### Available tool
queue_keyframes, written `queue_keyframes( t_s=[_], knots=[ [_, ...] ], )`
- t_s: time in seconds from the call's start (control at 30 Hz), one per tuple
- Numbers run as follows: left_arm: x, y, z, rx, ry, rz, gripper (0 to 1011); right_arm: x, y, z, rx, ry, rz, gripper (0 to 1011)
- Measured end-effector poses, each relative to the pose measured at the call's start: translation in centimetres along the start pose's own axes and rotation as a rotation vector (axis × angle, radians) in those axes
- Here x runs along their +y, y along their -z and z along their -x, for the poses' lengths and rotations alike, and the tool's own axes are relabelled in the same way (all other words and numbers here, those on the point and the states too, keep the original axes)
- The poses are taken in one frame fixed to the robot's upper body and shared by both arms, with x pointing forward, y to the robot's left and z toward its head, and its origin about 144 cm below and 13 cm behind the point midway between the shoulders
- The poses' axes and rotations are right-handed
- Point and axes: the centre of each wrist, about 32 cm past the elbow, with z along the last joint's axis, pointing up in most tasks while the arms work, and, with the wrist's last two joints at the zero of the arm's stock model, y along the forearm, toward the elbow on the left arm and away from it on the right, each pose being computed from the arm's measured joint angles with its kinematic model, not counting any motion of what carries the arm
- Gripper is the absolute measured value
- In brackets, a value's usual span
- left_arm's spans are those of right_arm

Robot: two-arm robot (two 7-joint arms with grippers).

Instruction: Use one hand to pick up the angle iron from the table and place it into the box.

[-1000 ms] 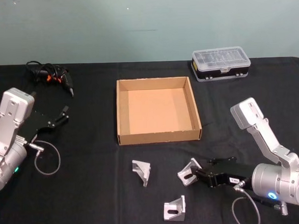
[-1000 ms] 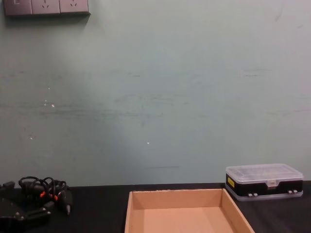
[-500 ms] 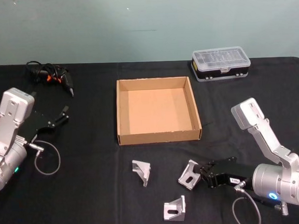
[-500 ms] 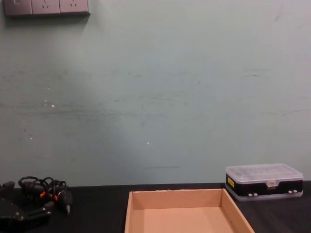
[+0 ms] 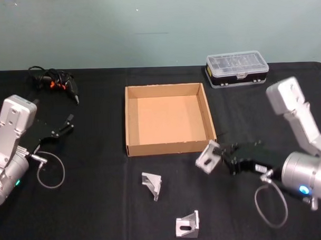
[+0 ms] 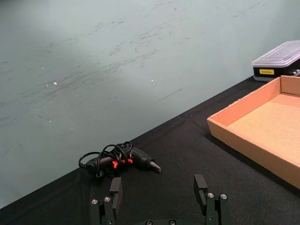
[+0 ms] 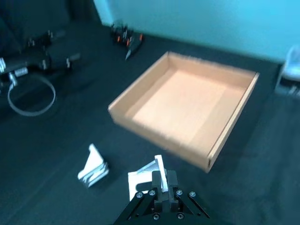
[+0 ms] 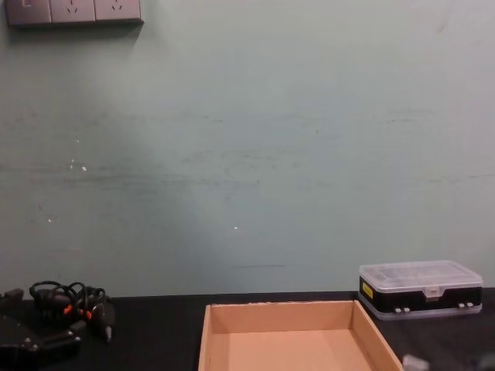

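Lying empty, the shallow tan cardboard box [image 5: 169, 147] is sitting on the matte black table [image 5: 95, 206]. Three silver metal angle irons [image 5: 151, 184] are showing: two resting before the box, and one angle iron [image 5: 206, 156] pinched by the black right gripper [image 5: 225, 159] just off the box's front right corner. The left gripper [image 5: 66, 125] is idling far left, fingers spread. The clear-lidded case [image 5: 237, 68] is blurring its contents.

From the right gripper [image 5: 221, 158], the angle iron [image 5: 206, 156] sits between its fingertips, the box [image 5: 130, 118] lies just behind and left on the table [image 5: 100, 206], a second angle iron [image 5: 152, 184] and a third angle iron [image 5: 187, 224] lie left and nearer the robot, the plastic case [image 5: 237, 68] well behind, the left gripper [image 5: 70, 123] far left.
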Motion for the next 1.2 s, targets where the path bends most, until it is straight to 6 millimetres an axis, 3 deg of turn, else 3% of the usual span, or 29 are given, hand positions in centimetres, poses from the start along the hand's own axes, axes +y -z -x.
queue_keyframes(
  t_s=[0.37,0.83,1.2],
  knots=[
    [0.0,0.0,0.0,0.000,0.000,0.000,1000,0.6,-3.2,0.2,-0.169,0.121,-0.129,79],
    [0.0,0.0,0.0,0.000,0.000,0.000,1000,6.1,-5.3,0.2,-0.285,0.196,-0.132,79],
    [0.0,0.0,0.0,0.000,0.000,0.000,1000,9.7,-4.6,-0.2,-0.300,0.207,-0.059,79]
  ],
)
